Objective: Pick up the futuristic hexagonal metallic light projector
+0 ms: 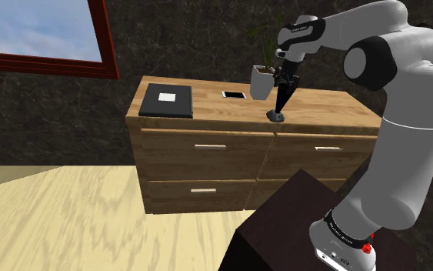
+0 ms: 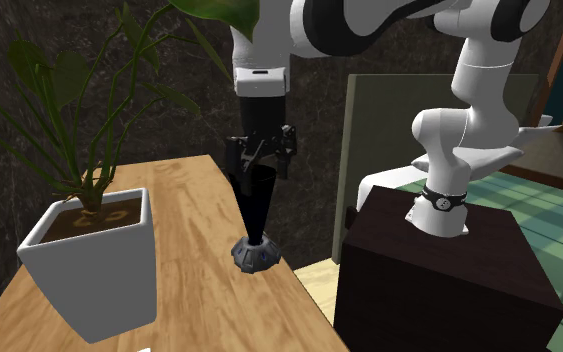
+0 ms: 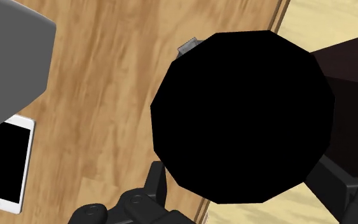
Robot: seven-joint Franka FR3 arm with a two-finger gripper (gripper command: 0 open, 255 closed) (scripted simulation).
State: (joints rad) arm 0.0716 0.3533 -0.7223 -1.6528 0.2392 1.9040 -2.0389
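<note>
Wooden dresser with four drawers against a dark stone wall; red-framed window up at the shoulder view's left, pale plank floor below. On top: flat black book with a white label, phone lying face up, white pot. The pot holds a leafy plant.

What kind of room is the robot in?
Probably a room in a house, maybe a bedroom or living room. There is a wooden dresser with drawers, a potted plant and a phone on top, and a red-framed window nearby.
</note>
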